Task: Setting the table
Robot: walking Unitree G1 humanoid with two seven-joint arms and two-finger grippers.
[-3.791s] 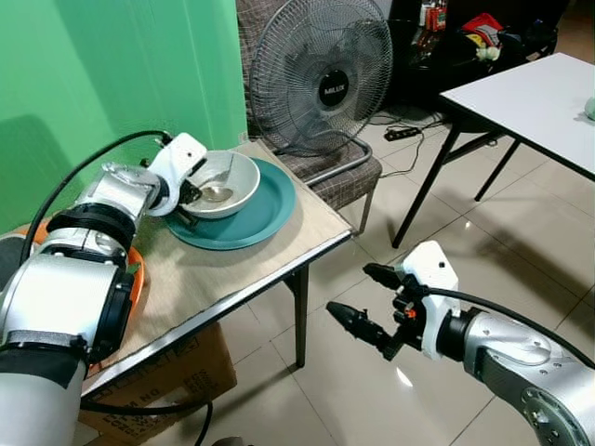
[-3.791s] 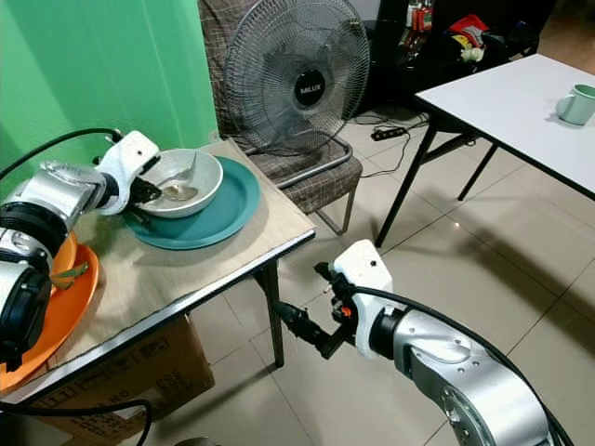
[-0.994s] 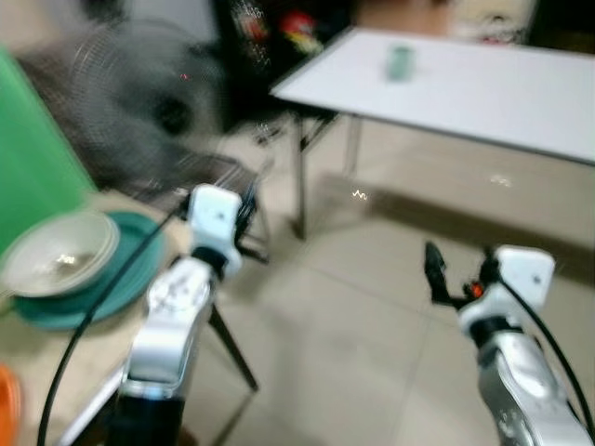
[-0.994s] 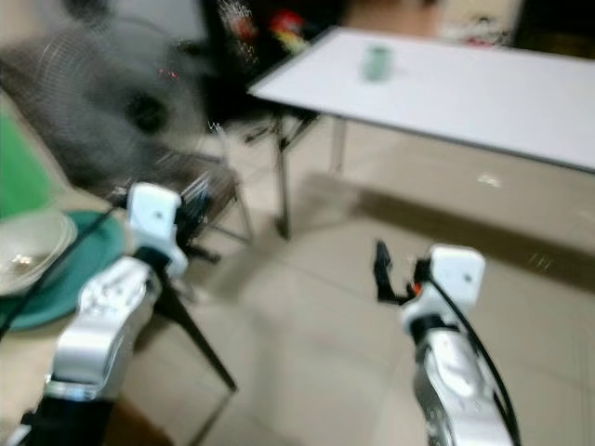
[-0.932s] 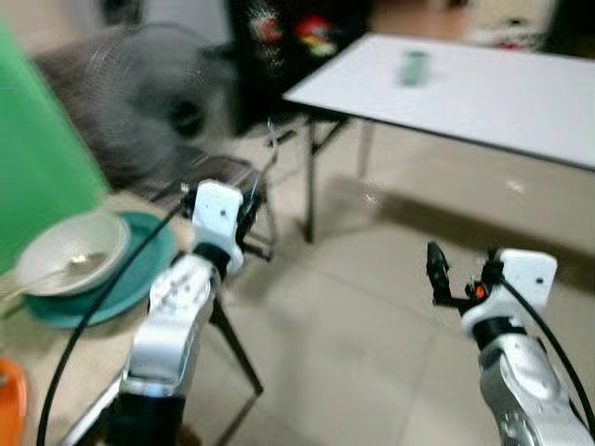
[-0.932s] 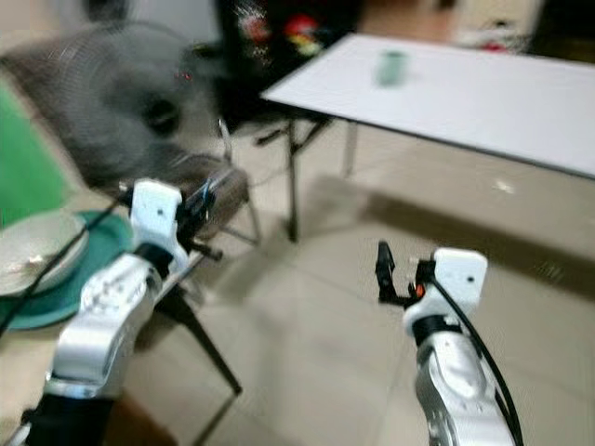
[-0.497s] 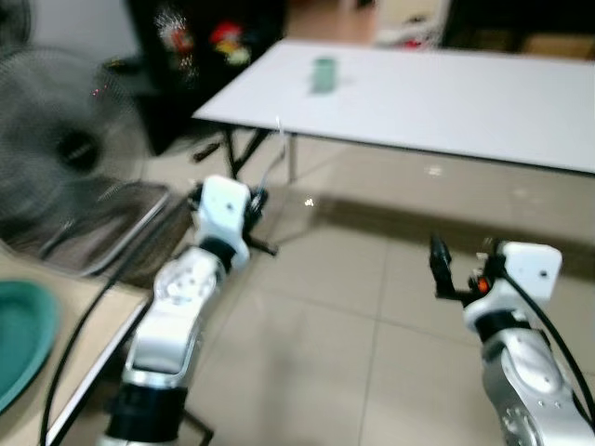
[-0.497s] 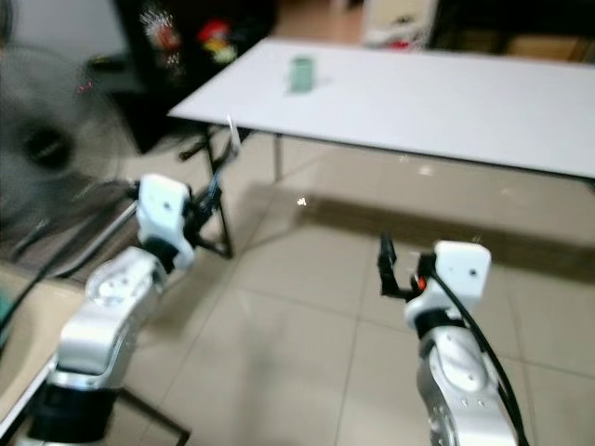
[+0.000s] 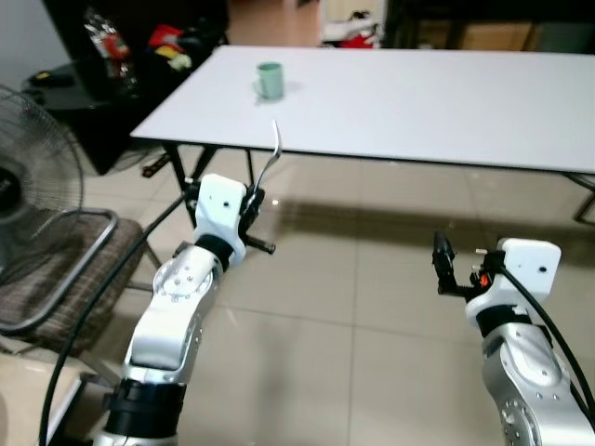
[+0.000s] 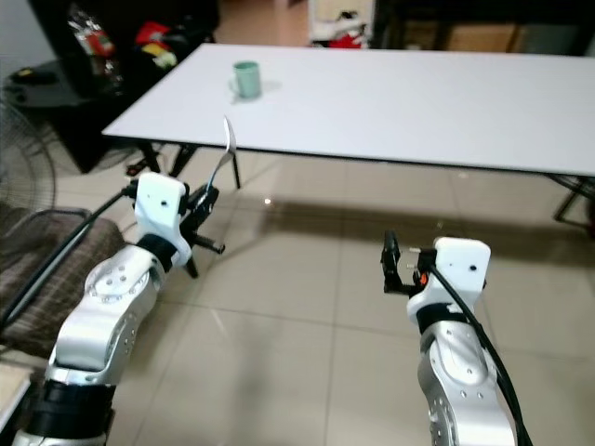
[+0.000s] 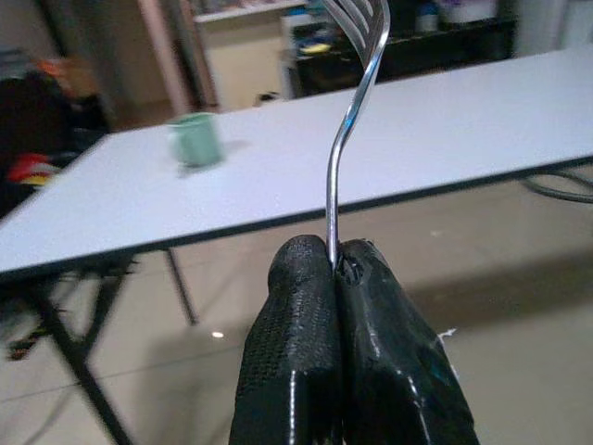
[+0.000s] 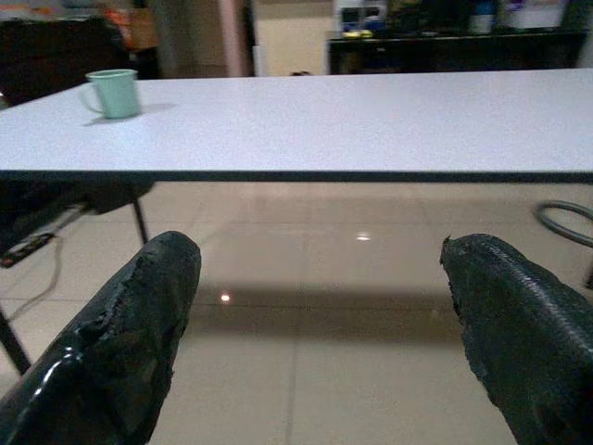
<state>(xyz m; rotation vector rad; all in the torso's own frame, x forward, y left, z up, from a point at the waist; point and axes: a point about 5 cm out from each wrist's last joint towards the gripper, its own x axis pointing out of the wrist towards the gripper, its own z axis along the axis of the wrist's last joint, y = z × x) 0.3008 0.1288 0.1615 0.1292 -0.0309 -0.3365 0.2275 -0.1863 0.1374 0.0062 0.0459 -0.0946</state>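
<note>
A long white table (image 9: pixel 437 93) stands ahead, with a pale green mug (image 9: pixel 270 80) near its left end. My left gripper (image 9: pixel 253 201) is raised in front of the table's left corner, shut on the handle of a metal fork (image 9: pixel 272 156). The fork (image 11: pixel 346 130) stands upright from the shut fingers (image 11: pixel 296 306), tines up. My right gripper (image 9: pixel 441 264) hangs open over the tiled floor, short of the table's front edge, with nothing between its fingers (image 12: pixel 153 297). The mug (image 12: pixel 113 93) shows on the tabletop beyond them.
A standing fan (image 9: pixel 23 177) and a chair with a checked seat (image 9: pixel 56 279) are at my left. Dark shelves with clutter (image 9: pixel 139 46) stand behind the table's left end. Black table legs (image 9: pixel 200 163) stand under the near left corner. Tiled floor (image 9: pixel 353 307) lies open between me and the table.
The camera has swung right, from the wooden table with bowl and teal plate to the white table. My left gripper left the bowl and now holds the fork upright. The right gripper has risen, still open.
</note>
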